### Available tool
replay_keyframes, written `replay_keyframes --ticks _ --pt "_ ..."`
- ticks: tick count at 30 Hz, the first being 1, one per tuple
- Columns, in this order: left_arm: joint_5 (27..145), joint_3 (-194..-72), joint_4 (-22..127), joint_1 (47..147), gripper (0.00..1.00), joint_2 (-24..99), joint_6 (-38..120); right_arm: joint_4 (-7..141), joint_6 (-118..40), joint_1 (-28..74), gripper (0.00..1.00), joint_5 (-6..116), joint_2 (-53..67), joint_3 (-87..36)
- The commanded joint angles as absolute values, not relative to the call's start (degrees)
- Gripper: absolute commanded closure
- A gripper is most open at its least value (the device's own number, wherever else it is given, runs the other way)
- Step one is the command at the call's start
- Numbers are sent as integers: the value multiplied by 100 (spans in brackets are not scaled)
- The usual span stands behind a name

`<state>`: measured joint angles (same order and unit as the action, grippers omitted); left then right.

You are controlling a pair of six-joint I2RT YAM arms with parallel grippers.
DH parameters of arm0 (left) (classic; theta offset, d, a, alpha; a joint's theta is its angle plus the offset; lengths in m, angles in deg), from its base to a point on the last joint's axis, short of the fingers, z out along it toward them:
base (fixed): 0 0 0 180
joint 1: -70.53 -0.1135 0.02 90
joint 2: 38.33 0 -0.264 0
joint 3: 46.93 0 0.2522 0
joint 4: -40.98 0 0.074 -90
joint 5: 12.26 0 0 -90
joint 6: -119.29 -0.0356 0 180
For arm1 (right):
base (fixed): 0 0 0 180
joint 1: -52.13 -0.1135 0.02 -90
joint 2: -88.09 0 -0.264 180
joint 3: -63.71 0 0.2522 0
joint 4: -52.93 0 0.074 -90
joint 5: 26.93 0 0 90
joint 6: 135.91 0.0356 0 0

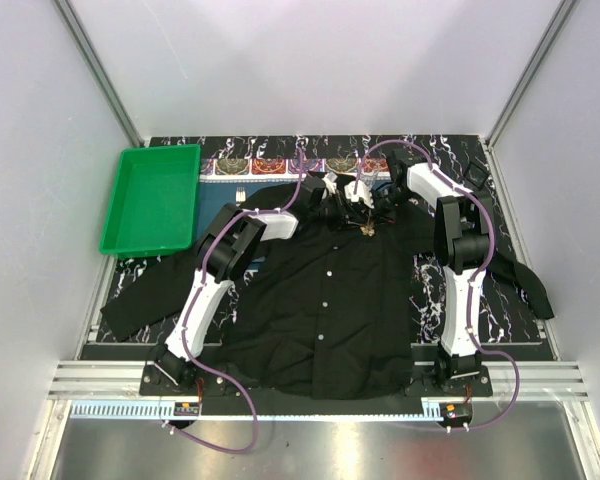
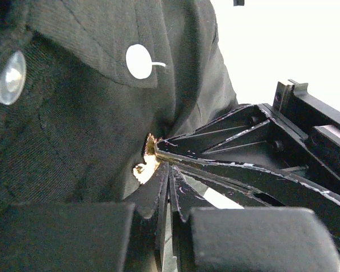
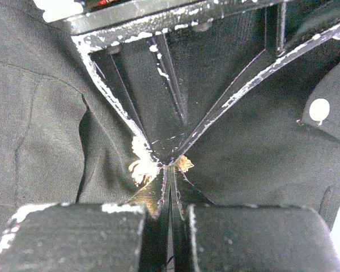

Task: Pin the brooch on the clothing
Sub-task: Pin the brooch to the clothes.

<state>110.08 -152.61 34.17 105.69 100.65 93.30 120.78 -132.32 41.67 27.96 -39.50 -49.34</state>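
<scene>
Both pinched nearly shut, the left gripper (image 2: pixel 165 173) and right gripper (image 3: pixel 170 169) are meeting tip to tip on the brooch (image 2: pixel 145 165), apparently gripping it against the black shirt (image 1: pixel 320 300) near the collar, at one o'clock from the shirt's centre. Pinning is under way; the next move is probably calling for fastening the pin while keeping the cloth steady.

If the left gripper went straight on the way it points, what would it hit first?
The left gripper would meet the brooch almost at once, beside the right gripper; the shirt lies right behind it. Depth is unclear, so the order is a guess.
</scene>
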Motion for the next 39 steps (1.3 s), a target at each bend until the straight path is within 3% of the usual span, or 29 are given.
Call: replay_keyframes --ticks 1,6,11,20,23,24,26,30,32,39 --pt "10868 -15500 3655 10586 94 10160 9275 11995 -13398 4088 98 2976 -3865 -4823" --pt "10806 -15465 3954 10586 100 10159 9327 11995 -13398 4079 99 2976 -3839 -4823" --pt "10719 -15369 4191 10577 100 10142 9424 11960 -13371 4088 87 2950 -3742 -4779" --pt "10692 -15342 4314 10569 100 10159 9380 11934 -13082 4088 76 2835 -3698 -4937" --pt "10701 -15307 4297 10560 100 10186 9433 11951 -13029 4088 80 2800 -3663 -4963" --pt "10701 -15307 4306 10560 100 10195 9415 11978 -13011 4096 88 2783 -3663 -4963" --pt "10805 -15263 4192 10560 100 10168 9380 12021 -13098 4097 96 2800 -3672 -4963" --pt "10964 -14931 2924 10534 72 9818 9519 12162 -13152 4096 100 2853 -3812 -4954" --pt "11043 -14517 2348 10428 65 9433 9740 12119 -13187 4114 100 2862 -3821 -4867" --pt "11237 -14236 3583 9919 59 8289 8915 11741 -12924 4096 100 2844 -3734 -4559"
